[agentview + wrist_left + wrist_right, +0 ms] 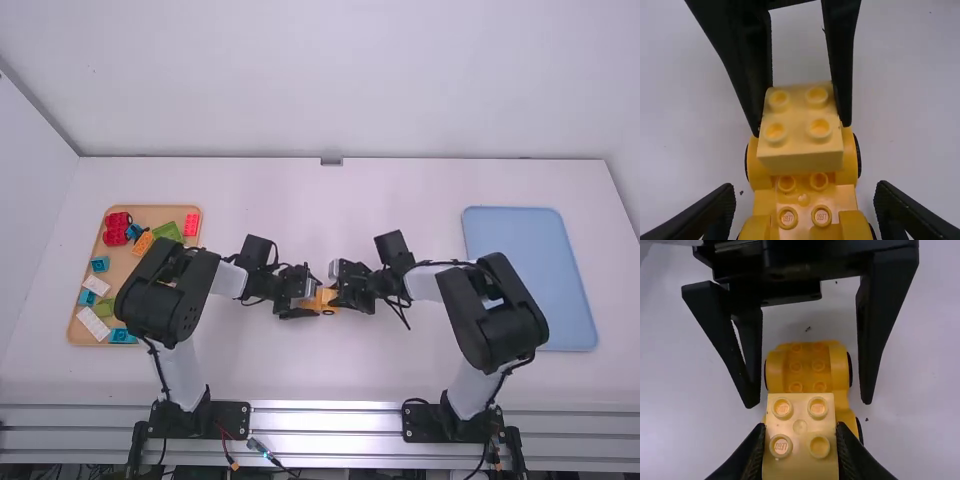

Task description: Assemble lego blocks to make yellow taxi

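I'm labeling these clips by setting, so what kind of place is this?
Probably a robotics lab or test station: two mounted robot arms, a white table with a metal rail along its edge, and a tray of toy bricks.

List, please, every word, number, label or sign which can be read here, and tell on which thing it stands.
Nothing I can quote with certainty.
Two studs of the orange-yellow car base: small print, too small to read surely.
One stud of the pale yellow block: also small print, not surely readable.
Blocks on the tan tray: too small to tell.
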Controlling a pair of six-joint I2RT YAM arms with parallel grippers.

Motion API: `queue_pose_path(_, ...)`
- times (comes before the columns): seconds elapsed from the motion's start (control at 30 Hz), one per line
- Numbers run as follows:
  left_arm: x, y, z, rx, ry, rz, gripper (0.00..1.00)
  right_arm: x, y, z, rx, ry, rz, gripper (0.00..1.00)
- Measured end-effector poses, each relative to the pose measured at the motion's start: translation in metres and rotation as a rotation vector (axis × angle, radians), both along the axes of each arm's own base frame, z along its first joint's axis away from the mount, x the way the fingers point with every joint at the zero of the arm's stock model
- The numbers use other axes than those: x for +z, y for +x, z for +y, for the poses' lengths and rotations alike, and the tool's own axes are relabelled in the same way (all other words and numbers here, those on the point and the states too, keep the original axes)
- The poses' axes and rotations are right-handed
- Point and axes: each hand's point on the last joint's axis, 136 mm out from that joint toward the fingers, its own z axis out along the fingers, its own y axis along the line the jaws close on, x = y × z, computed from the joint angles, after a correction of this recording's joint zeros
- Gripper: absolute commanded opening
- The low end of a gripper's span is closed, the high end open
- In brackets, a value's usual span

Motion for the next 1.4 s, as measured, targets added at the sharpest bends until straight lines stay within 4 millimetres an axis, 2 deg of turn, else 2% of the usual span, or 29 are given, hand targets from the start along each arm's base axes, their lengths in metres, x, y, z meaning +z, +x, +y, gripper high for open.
queue_pose_path(0.43, -0.001, -0.004, 0.001, -0.002, 0.003, 0.021, 0.76, -0.004, -0.003, 0.007, 0.011, -0.030, -0.018, 0.00)
queue_pose_path(0.5, -0.001, -0.003, 0.000, -0.001, 0.001, 0.016, 0.74, -0.004, -0.003, 0.007, 0.011, -0.030, -0.016, 0.00)
queue_pose_path(0.6, 0.001, 0.000, -0.001, -0.002, -0.004, -0.006, 0.62, -0.004, -0.003, 0.007, 0.011, -0.029, -0.018, 0.00)
queue_pose_path(0.67, 0.001, 0.001, -0.001, -0.003, -0.007, -0.008, 0.61, -0.004, -0.003, 0.007, 0.011, -0.029, -0.019, 0.00)
queue_pose_path(0.7, 0.002, 0.001, -0.001, -0.003, -0.009, -0.011, 0.63, -0.004, -0.003, 0.007, 0.011, -0.030, -0.020, 0.00)
queue_pose_path(0.8, -0.002, 0.001, -0.001, -0.003, -0.008, -0.007, 0.78, -0.004, -0.003, 0.007, 0.012, -0.029, -0.021, 0.00)
queue_pose_path(0.9, -0.011, -0.004, 0.001, -0.003, 0.001, 0.031, 0.86, -0.004, -0.002, 0.007, 0.010, -0.029, -0.026, 0.00)
queue_pose_path(1.0, -0.017, -0.009, 0.001, -0.008, -0.003, 0.064, 0.86, -0.003, -0.001, 0.007, 0.010, -0.027, -0.028, 0.00)
queue_pose_path(1.17, -0.016, -0.007, 0.000, -0.008, -0.005, 0.057, 0.69, -0.003, -0.001, 0.007, 0.010, -0.028, -0.027, 0.00)
queue_pose_path(1.4, -0.016, -0.007, 0.000, -0.008, -0.005, 0.058, 0.67, -0.004, -0.001, 0.007, 0.008, -0.031, -0.028, 0.00)
